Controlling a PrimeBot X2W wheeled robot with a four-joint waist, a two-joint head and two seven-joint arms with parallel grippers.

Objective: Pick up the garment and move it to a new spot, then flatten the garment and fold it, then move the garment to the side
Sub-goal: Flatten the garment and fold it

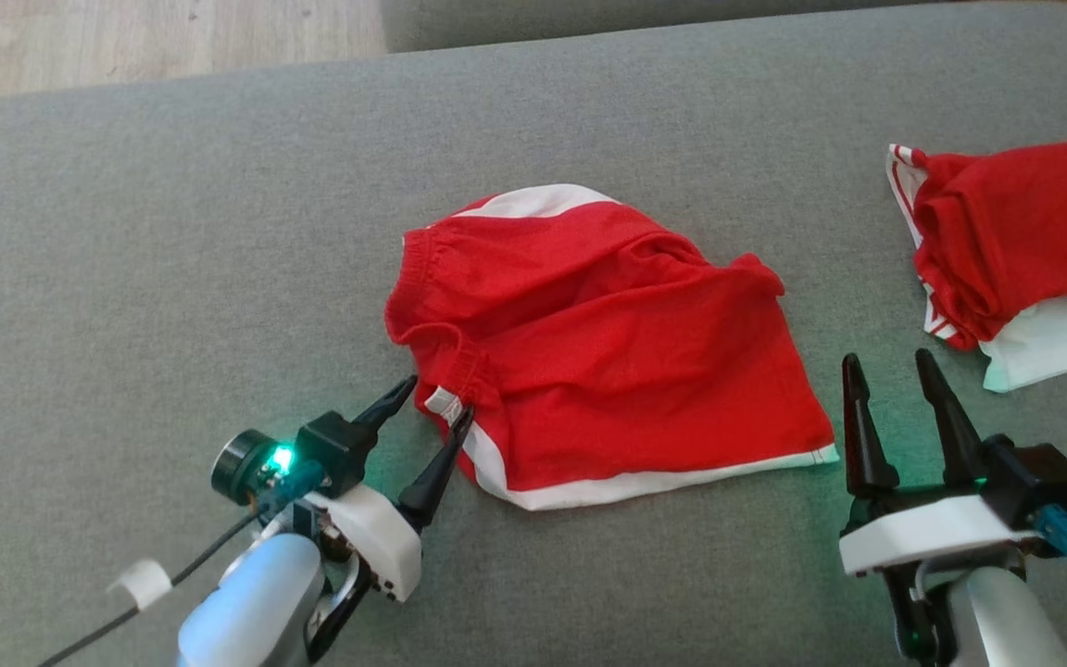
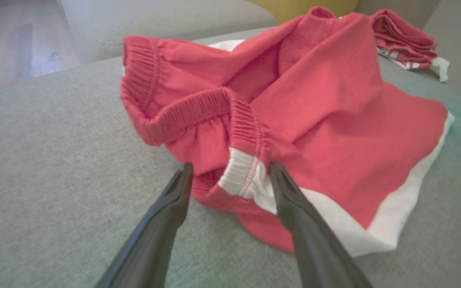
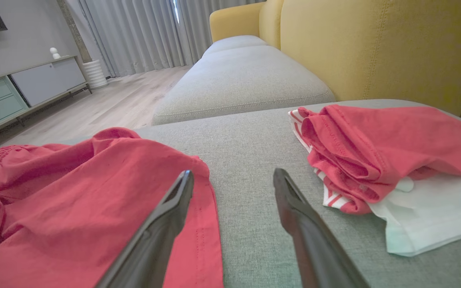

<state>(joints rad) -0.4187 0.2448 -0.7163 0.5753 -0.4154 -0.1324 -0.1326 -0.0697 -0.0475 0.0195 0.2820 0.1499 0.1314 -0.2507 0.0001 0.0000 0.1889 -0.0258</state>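
Garment (image 2: 314, 120) waistband (image 2: 198, 110) ribbing, close-up in left wrist view

The garment (image 1: 608, 352) lies on the cushion (image 1: 126, 232), with folded clothes (image 1: 1006, 232) apart to its right.

Black pointed fingers (image 1: 867, 435), white housings (image 1: 922, 537), green light (image 1: 282, 457), pale forearms (image 1: 256, 602)

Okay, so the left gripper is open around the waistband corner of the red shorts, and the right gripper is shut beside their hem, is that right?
Not quite. The right gripper is open, not shut: the right wrist view shows its two fingers spread apart over the grey cushion, beside the hem of the red shorts. The left gripper is open around the waistband corner, as you said.
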